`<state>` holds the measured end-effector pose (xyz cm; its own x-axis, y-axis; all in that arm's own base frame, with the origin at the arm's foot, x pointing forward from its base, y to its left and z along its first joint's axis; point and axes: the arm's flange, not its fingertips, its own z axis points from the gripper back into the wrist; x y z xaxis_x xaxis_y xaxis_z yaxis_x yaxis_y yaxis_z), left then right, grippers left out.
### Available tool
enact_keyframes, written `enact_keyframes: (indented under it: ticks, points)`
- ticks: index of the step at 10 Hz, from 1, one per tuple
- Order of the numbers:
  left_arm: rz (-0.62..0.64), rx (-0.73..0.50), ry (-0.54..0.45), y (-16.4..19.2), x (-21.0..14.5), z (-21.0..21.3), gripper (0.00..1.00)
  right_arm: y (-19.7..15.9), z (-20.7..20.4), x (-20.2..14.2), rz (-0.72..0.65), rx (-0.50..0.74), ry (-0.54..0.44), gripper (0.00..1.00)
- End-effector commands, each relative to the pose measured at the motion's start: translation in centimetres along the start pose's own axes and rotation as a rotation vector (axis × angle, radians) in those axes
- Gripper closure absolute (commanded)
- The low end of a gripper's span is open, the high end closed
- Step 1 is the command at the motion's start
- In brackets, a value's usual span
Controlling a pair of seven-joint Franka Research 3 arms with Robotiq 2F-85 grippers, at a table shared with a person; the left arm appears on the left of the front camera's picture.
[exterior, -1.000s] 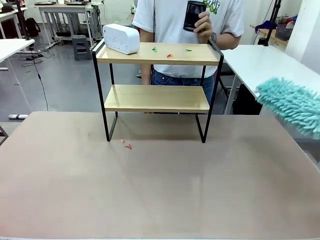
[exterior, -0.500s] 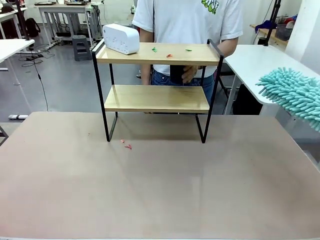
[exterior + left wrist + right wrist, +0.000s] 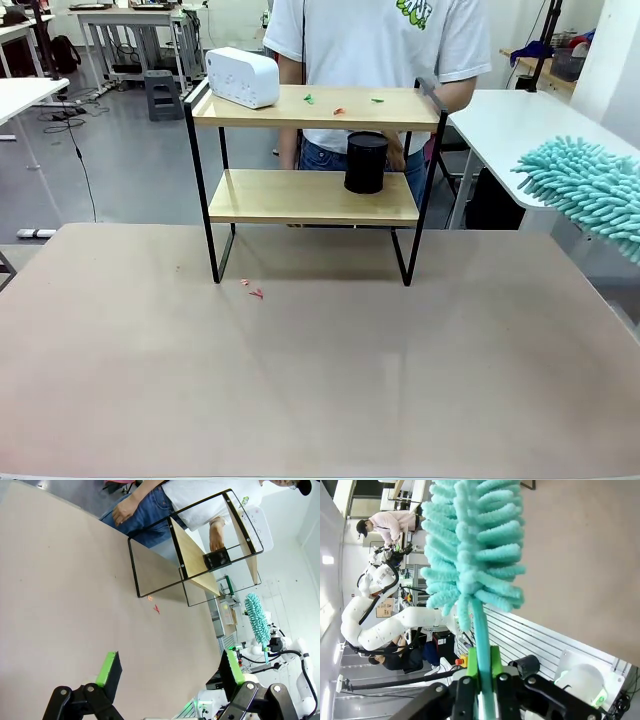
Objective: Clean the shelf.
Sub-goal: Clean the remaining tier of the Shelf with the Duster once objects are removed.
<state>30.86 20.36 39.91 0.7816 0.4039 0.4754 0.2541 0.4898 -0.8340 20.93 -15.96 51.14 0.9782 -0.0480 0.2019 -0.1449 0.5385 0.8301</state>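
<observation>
Two pale boards in a thin black frame, the shelf (image 3: 313,197), scraps (image 3: 339,110) on top; right gripper (image 3: 482,669) clamps teal duster (image 3: 470,540) — left gripper (image 3: 170,667) gapes wide.

Robotics lab, open workspace
Plain white counters (image 3: 500,120) in rows on a bare grey floor (image 3: 130,170), a loose cable (image 3: 80,158) trailing across it, a white robot arm (image 3: 301,650), a red emergency-stop button (image 3: 460,661) on yellow housing

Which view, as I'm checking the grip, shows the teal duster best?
Right wrist view: the duster is close, its handle clamped in the right gripper. The front view shows the duster at the right edge. In the left wrist view the duster is small, far off.
</observation>
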Motion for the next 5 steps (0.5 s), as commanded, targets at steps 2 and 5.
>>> enact_keyframes:
  ticks: [2, 5]
  points:
    - [-0.018, -0.020, -0.018, -0.02, 0.00, -0.20, 0.00, -0.24, 0.20, 0.09, 0.025, 0.000, 0.006, 1.00]
    - [-0.018, -0.020, -0.018, -0.02, 0.00, -0.20, 0.00, -0.24, 0.20, 0.09, 0.025, 0.000, 0.006, 1.00]
